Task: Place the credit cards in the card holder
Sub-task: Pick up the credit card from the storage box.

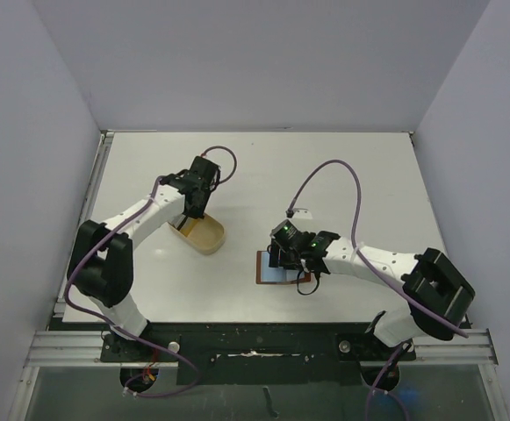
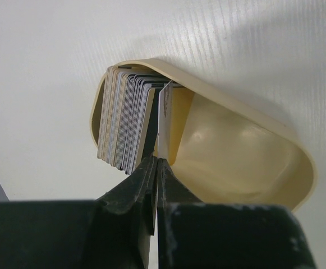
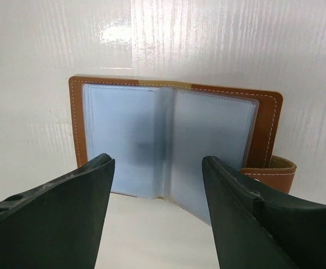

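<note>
Top external view: white table (image 1: 342, 167) boxed in by plain pale grey walls on three sides, with a metal rail (image 1: 255, 346) along the near edge where both arm bases sit. Left arm reaches forward and slightly inward, its elbow bent, and the left gripper (image 1: 193, 210) points down into the far end of a tan tray (image 1: 209, 237). Right arm stretches leftward low across the table, and the right gripper (image 1: 281, 259) hangs over the card holder (image 1: 269, 275), which lies open and flat near the middle of the table, well apart from the tray. Jaw states are not readable from here. Left wrist view: the credit cards (image 2: 123, 126) stand on edge as a packed stack in one rounded end of the tray (image 2: 247, 162); the rest of the tray shows bare. Left gripper (image 2: 157, 163) is pinched fully together on one pale card (image 2: 164, 117), the card at the open side of the stack, gripped by its near edge. None of this stack detail shows from above. Right wrist view: the card holder (image 3: 266, 129) lies spread on the table (image 3: 39, 56), brown leather with pale stitching, clear plastic sleeves (image 3: 129, 140) facing up, snap tab (image 3: 269, 172) sticking out at the right. Right gripper (image 3: 158, 193) stands wide apart, holding nothing, its two fingers (image 3: 67, 213) framing the near edge of the sleeves; I cannot tell whether they touch.
</note>
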`<state>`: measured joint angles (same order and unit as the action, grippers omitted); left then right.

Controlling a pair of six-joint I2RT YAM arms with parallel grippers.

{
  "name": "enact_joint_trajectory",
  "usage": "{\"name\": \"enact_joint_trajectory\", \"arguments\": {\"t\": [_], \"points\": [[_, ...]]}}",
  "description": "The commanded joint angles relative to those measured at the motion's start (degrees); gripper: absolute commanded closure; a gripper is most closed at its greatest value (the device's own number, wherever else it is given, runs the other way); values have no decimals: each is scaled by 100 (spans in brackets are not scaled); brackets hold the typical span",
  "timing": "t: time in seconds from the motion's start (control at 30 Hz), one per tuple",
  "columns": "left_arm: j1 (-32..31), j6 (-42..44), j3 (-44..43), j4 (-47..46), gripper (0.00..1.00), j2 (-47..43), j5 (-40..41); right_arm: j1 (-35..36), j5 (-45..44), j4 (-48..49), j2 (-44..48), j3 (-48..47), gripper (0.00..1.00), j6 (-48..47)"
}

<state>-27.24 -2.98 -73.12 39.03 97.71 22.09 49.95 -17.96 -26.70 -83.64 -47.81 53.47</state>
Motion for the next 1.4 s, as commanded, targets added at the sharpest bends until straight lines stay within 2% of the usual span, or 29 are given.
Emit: {"name": "enact_joint_trajectory", "arguments": {"t": [0.0, 0.13, 0.6, 0.8, 0.97, 1.23, 1.37], "points": [[-9, -425, -189, 52, 100, -508, -321, -5, 9, 42, 311, -70, 35, -142], [0, -664, 12, -97, 100, -858, -759, -77, -4, 25, 450, -22, 36, -259], [35, -1726, 1020, -1028, 100, -2065, -2382, -236, -136, -70, 711, 314, 48, -294], [18, -2688, 1704, -1989, 100, -2569, -3360, -305, -286, -197, 838, 430, 59, -277], [-123, -3692, 2507, -3215, 100, -2729, -4077, -473, -330, -210, 1082, 622, 65, -278], [-724, -4819, 3265, -4654, 100, -2511, -3993, -652, -184, 47, 1122, 1017, 70, -294], [-1131, -5071, 3356, -5028, 100, -2213, -3776, -667, -169, 98, 1039, 1126, 71, -214]]}}
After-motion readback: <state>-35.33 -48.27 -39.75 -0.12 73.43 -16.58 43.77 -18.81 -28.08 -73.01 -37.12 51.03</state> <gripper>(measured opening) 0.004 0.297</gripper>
